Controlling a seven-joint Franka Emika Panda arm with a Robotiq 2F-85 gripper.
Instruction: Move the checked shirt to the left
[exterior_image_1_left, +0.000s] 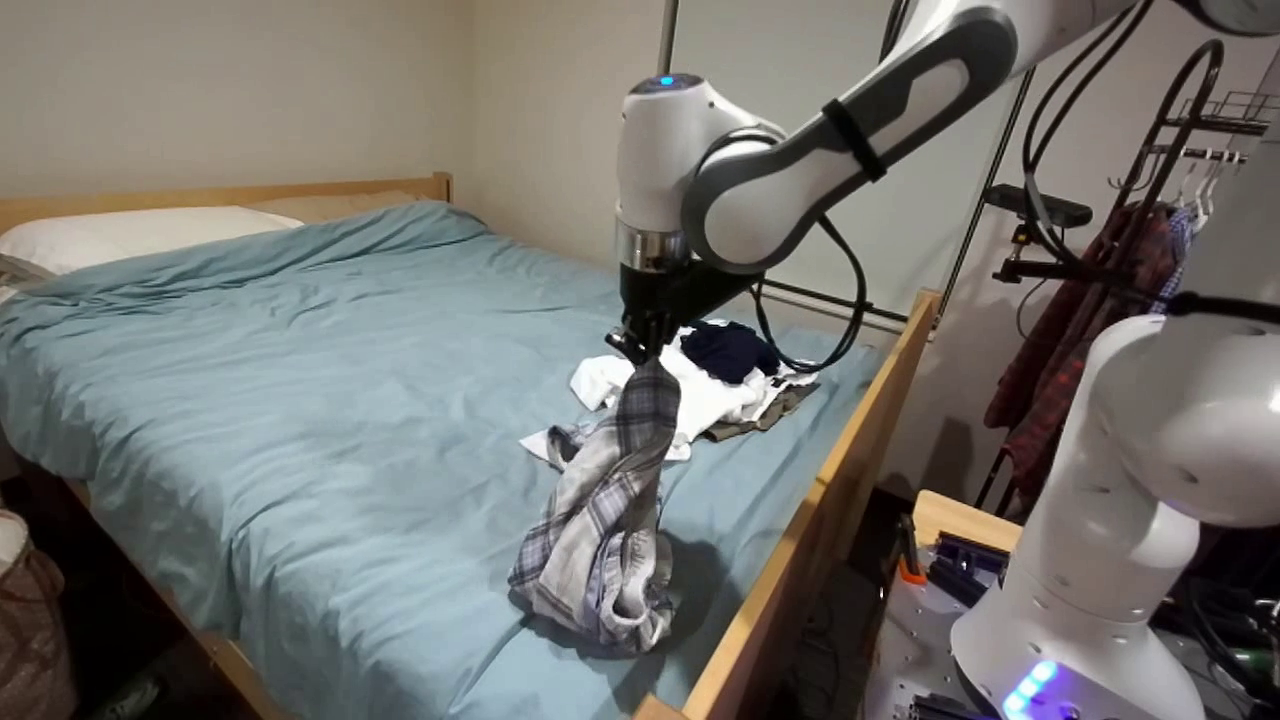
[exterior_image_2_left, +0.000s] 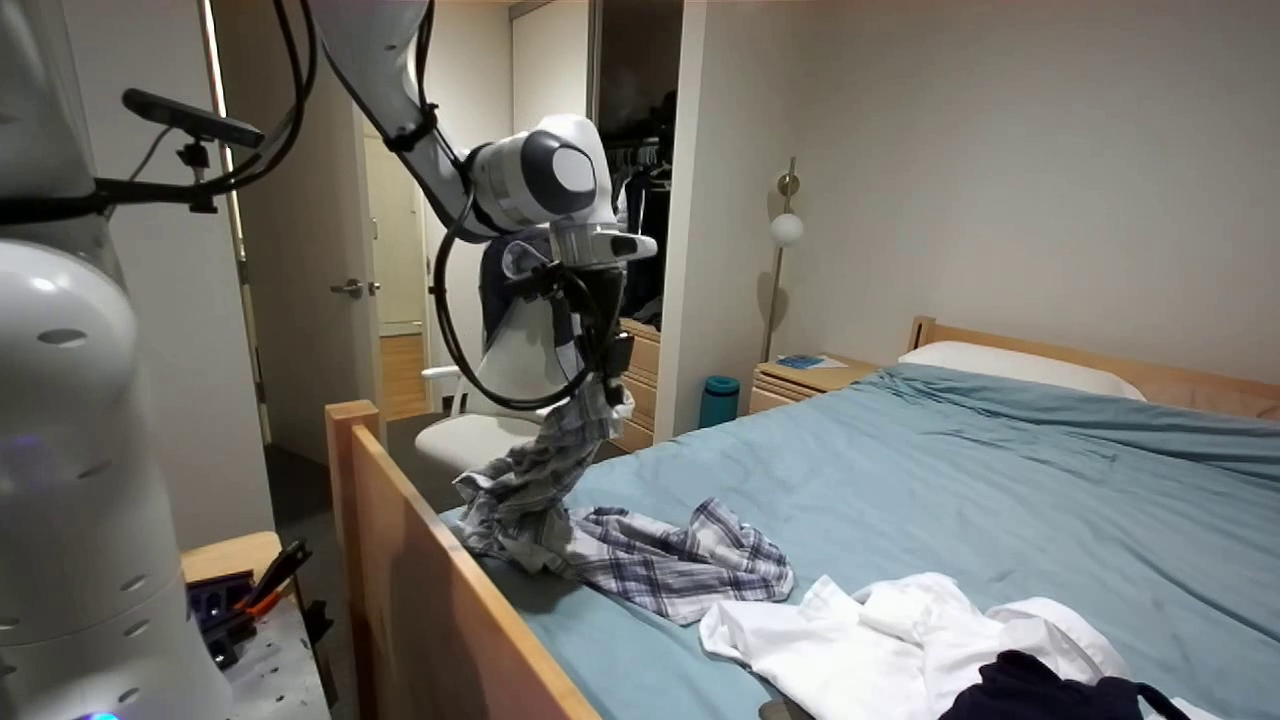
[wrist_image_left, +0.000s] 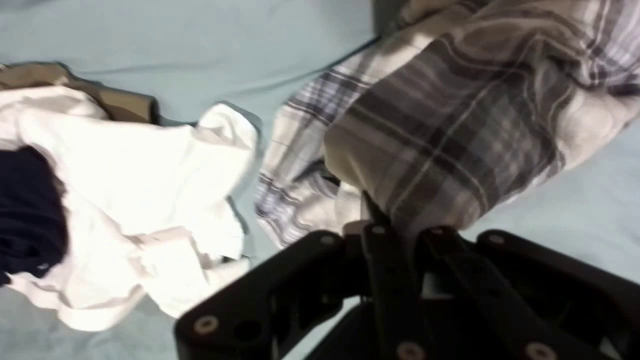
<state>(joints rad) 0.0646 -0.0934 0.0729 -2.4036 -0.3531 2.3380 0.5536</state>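
The checked shirt is grey and white plaid. In both exterior views the shirt (exterior_image_1_left: 600, 520) (exterior_image_2_left: 675, 562) hangs from my gripper (exterior_image_1_left: 648, 352) (exterior_image_2_left: 612, 388), one bunched part lifted and the lower folds lying on the bed near the footboard. In the wrist view the shirt (wrist_image_left: 450, 125) fills the upper right, with its gathered cloth between my fingers (wrist_image_left: 407, 234). My gripper is shut on the shirt. The fingertips themselves are partly hidden by the cloth.
White clothes (exterior_image_1_left: 705, 395) (exterior_image_2_left: 890, 640) (wrist_image_left: 135, 185) with a dark navy garment (exterior_image_1_left: 728, 350) (exterior_image_2_left: 1045, 690) (wrist_image_left: 27, 212) lie beside the shirt on the blue bed cover (exterior_image_1_left: 330, 420). The wooden footboard (exterior_image_1_left: 810, 510) (exterior_image_2_left: 440, 580) stands between bed and robot base. A white chair (exterior_image_2_left: 475, 440) stands behind.
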